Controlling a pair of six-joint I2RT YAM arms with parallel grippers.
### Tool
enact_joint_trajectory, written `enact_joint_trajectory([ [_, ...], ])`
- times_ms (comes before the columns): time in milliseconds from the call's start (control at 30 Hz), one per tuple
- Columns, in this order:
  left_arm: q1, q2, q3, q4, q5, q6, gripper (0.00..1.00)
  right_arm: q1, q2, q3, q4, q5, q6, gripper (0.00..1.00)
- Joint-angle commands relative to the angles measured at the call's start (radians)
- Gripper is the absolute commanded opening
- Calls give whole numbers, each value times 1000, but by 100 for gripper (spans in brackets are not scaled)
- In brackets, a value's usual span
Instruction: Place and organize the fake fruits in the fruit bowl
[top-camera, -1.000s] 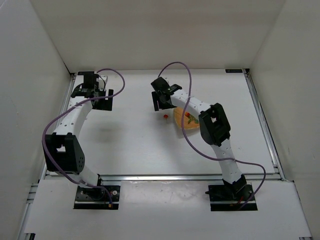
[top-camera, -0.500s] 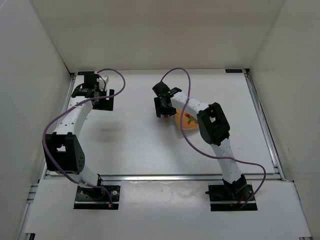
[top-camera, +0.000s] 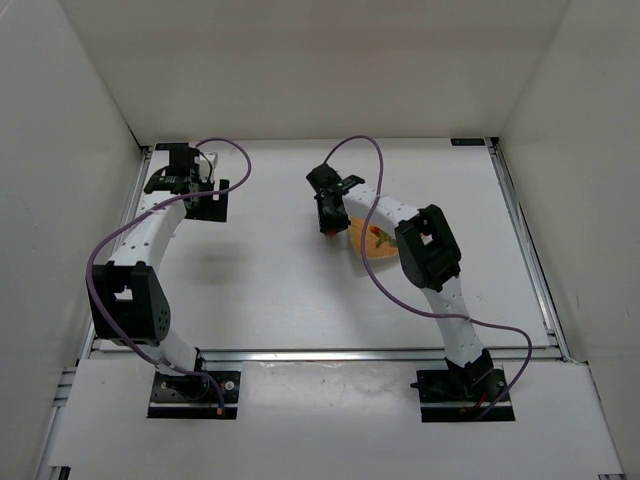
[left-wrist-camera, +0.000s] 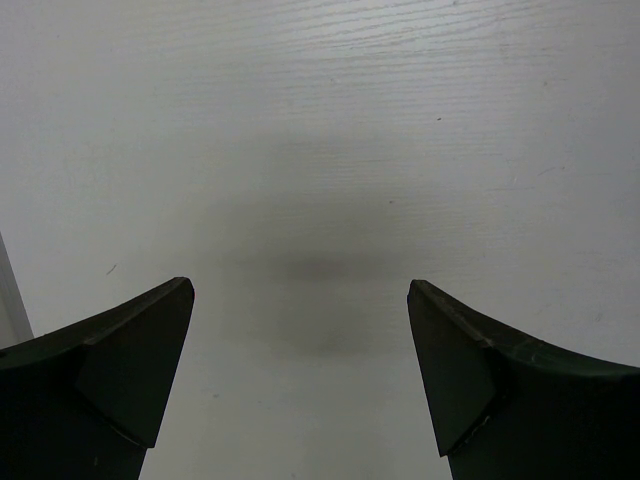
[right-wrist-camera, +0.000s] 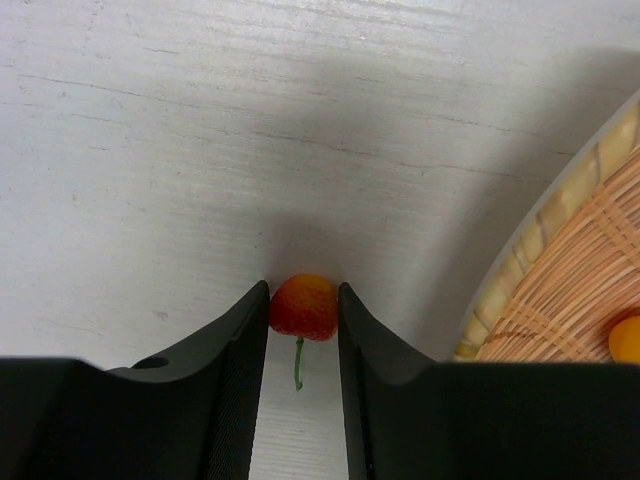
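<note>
At the centre, the right hand pinches the small red stemmed berry on the white tabletop, beside the tan wicker basket, probably to lift it in; the left hand gapes empty.

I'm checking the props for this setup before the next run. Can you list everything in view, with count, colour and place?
berry: one, red with a green stem, on the table just outside the basket's rim, between the right pincer's fingers
basket: one, tan-orange wicker with a paler rim, centre-right of the table
fruit sprig: red and green, inside the basket; too small to count
table: one, white
cables: two, purple, one looping over each arm
arms: two, white with black joints, bases at the near edge
left pincer: one, black, open over bare table at the far left
right pincer: one, black, shut on the berry
</note>
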Motion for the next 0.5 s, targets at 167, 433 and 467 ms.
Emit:
enact_joint_trajectory([
  [167, 6, -11, 54, -18, 0, -7, 100, -13, -234, -46, -8, 15, 28, 22],
  [433, 6, -58, 8, -27, -18, -7, 100, -188, -467, -388, 2, 121, 90, 20],
  [467, 6, -68, -3, -27, -18, 2, 100, -223, -467, -432, 2, 130, 101, 20],
])
